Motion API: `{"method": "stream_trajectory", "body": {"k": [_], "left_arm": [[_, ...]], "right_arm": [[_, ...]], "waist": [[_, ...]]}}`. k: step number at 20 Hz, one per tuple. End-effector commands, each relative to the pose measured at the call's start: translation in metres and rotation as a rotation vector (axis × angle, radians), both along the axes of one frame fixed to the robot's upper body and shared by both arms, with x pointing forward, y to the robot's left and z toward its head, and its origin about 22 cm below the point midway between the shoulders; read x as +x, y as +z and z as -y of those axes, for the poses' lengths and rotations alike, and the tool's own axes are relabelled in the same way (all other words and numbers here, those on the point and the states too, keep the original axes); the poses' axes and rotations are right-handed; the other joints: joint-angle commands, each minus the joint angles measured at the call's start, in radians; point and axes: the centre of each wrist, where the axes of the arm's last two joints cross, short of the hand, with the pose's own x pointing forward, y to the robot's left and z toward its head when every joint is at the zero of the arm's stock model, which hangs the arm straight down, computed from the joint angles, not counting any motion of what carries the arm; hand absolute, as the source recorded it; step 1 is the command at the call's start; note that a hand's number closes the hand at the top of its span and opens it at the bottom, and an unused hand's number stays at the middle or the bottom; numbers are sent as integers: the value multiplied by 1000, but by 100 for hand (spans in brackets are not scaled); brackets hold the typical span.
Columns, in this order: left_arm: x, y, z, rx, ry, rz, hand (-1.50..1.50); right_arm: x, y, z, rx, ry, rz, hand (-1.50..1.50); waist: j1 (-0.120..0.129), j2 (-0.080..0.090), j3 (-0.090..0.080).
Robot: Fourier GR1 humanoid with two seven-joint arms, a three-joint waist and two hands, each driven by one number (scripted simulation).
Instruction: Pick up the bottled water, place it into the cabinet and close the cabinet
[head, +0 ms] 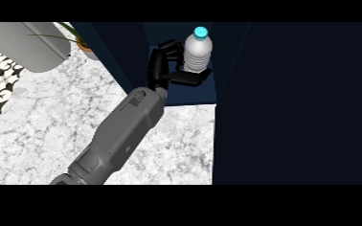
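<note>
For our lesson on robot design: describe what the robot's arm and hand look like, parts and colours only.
One arm shows: a grey forearm, blocky and panelled, with a small round mark near the wrist. It ends in a black hand with jointed, boxy fingers and a thumb. No cables or sleeves show.

Counter and surroundings, seen steeply from above.

The white and grey marbled counter top (pixel 50 124) fills the left half of the view and serves as the landmark. Along its right side stands a very dark navy cabinet body (pixel 297 105), whose flat face takes up the whole right half; a narrow recess of slightly lighter blue (pixel 189 93) opens at the counter's far right corner. At the far left corner of the counter lies a rounded pale grey object (pixel 35 45), cut off by the frame. Just right of it, a small terracotta pot (pixel 87 48) holds thin green leaves (pixel 67 31). A black-and-white patterned patch (pixel 8 74) shows at the counter's left edge. Lighting is even; the cabinet is in deep shade.
</note>
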Motion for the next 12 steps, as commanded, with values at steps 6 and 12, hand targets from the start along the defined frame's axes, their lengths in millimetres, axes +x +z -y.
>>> {"method": "stream_trajectory", "body": {"k": [6, 12], "left_arm": [[28, -3, -19, 266, 142, -36, 150], [30, -15, -40, 183, 236, -71, 150]], "right_arm": [[-4, 12, 3, 73, 1, 39, -150], [-6, 13, 7, 56, 7, 36, -150]], "waist": [[-19, 9, 0], [-28, 15, -1]]}}
